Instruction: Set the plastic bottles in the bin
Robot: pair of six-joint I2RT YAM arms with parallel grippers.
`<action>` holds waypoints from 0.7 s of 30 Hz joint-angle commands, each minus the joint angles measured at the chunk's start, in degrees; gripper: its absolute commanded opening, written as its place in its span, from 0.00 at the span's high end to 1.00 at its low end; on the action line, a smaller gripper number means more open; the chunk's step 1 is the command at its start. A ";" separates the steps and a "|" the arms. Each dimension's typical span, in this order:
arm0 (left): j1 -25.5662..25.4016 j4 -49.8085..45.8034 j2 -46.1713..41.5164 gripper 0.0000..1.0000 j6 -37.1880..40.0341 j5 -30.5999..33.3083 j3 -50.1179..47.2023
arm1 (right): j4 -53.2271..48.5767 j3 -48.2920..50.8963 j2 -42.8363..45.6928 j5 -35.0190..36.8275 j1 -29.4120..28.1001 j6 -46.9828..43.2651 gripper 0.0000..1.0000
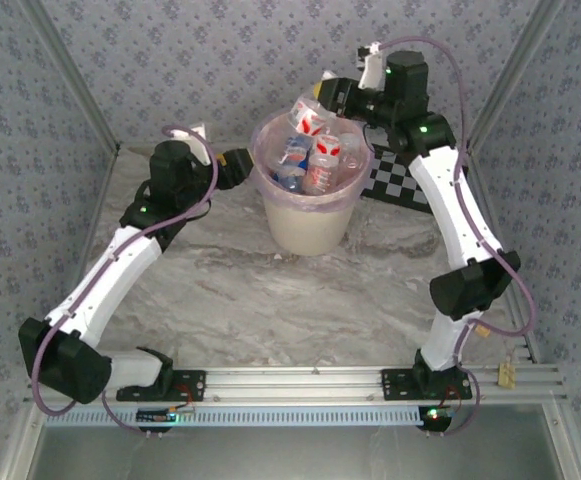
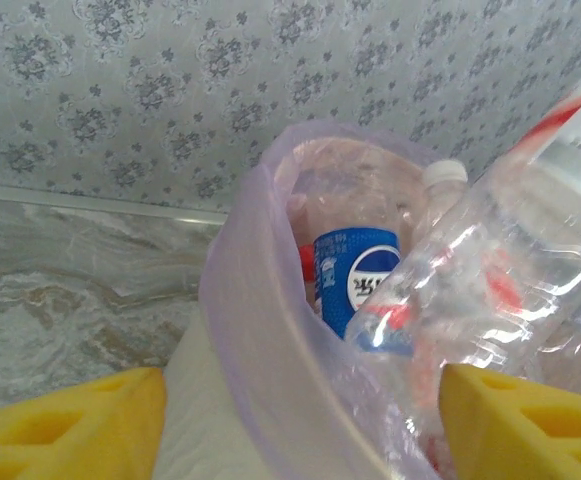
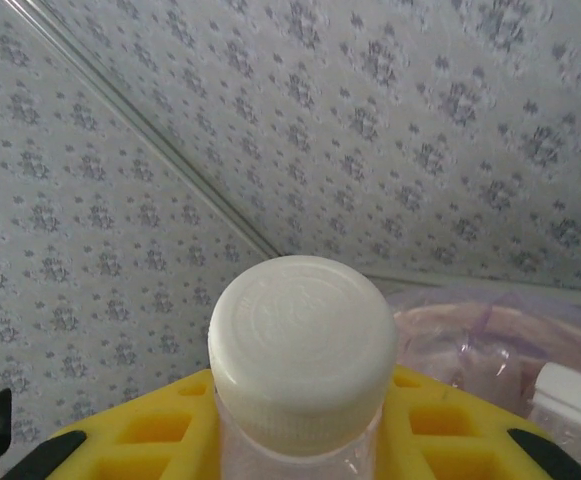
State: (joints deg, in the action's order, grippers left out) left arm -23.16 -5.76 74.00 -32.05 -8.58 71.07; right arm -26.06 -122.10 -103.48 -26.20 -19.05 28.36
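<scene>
Found the jaws of the left gripper (image 2: 295, 445) spread wide and gripping nothing, with one yellow finger (image 2: 70, 430) in the lower left corner of the left wrist view and the other in the lower right. Saw between them the rim of the bin (image 2: 195, 400), cream-white, with a pale lilac bag (image 2: 260, 300) folded over its edge. Placed that gripper, from overhead, just beside the bin's left rim, a little left of and above the frame's centre. Found the jaws of the right gripper (image 3: 300, 445) closed on a clear bottle (image 3: 300, 350) just below its white cap, at lower centre of the right wrist view, with yellow fingers (image 3: 185, 420) tight against both sides. Placed that bottle, from overhead, tilted above the bin's far rim at upper centre, with a red label showing. Saw more bottles (image 1: 310, 165) lying inside the bin, red and blue labels mixed, heaped near the rim; could not tell how many. Picked out in the left wrist view a blue-labelled bottle (image 2: 355, 280) down in the bag at centre, and a slanting bottle (image 2: 490, 260), clear, across the right half of the frame. Noted a black-and-white checkerboard (image 1: 400, 185) flat on the marbled table (image 1: 270, 300), just right of the bin. Saw grey patterned wallpaper (image 1: 170, 50) behind it all.
</scene>
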 commanded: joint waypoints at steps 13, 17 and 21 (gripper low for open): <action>4.44 13.04 9.28 0.34 -7.49 -13.10 1.19 | -29.11 -23.00 -13.81 8.02 -7.13 -6.03 0.70; 4.44 14.21 10.11 0.38 -8.10 -13.95 1.01 | -31.57 -24.25 -16.23 10.79 -8.00 -6.60 0.70; 4.44 14.64 10.97 0.40 -8.29 -14.80 1.20 | -32.74 -23.98 -18.22 12.70 -9.11 -7.52 0.70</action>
State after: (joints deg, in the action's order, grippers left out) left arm -18.74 5.69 84.62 -39.81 -21.32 69.91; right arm -48.03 -146.67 -118.02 -15.31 -26.09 23.97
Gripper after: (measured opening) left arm 0.602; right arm 0.316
